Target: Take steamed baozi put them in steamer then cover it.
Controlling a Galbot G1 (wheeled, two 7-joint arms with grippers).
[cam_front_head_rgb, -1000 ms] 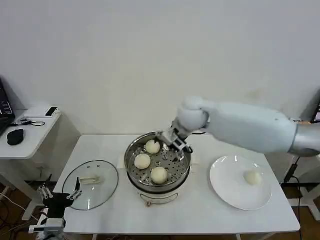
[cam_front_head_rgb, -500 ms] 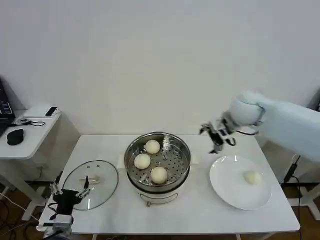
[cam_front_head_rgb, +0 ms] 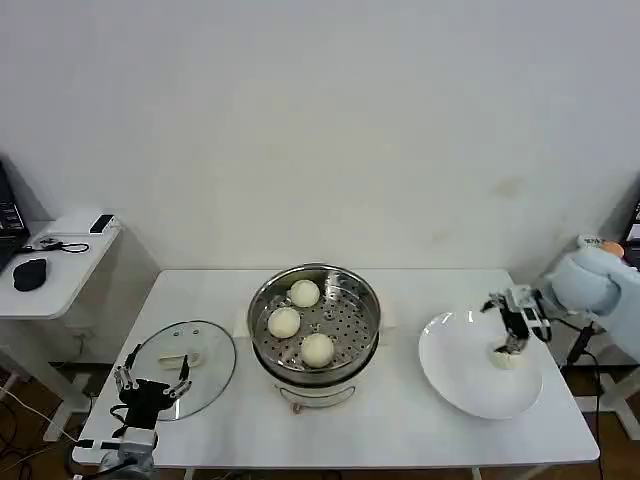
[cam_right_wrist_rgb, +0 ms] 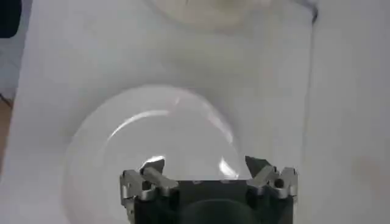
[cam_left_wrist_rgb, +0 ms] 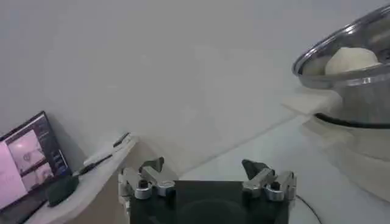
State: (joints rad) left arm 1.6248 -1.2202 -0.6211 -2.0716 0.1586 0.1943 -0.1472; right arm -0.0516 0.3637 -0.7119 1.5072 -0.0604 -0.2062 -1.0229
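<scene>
The steel steamer (cam_front_head_rgb: 262,305) stands mid-table with three cream baozi inside it (cam_front_head_rgb: 305,293) (cam_front_head_rgb: 284,322) (cam_front_head_rgb: 318,349). Another baozi (cam_front_head_rgb: 506,358) lies on the white plate (cam_front_head_rgb: 460,372) at the right. My right gripper (cam_front_head_rgb: 514,335) hangs open just above that baozi, nothing between its fingers; in the right wrist view the open gripper (cam_right_wrist_rgb: 207,170) is over the plate (cam_right_wrist_rgb: 152,131). The glass cover (cam_front_head_rgb: 205,375) lies flat at the front left. My left gripper (cam_front_head_rgb: 153,373) is open at the cover's near edge. In the left wrist view the left gripper (cam_left_wrist_rgb: 207,173) faces the wall, with the steamer (cam_left_wrist_rgb: 359,76) off to the right.
The white table (cam_front_head_rgb: 400,425) ends close in front of the cover and plate. A low side table (cam_front_head_rgb: 60,250) with a mouse and small devices stands at the far left. A white wall is behind the table.
My right arm swung from over the steamer rightwards and down to the plate's baozi. The left gripper crept up towards the cover's near edge.
</scene>
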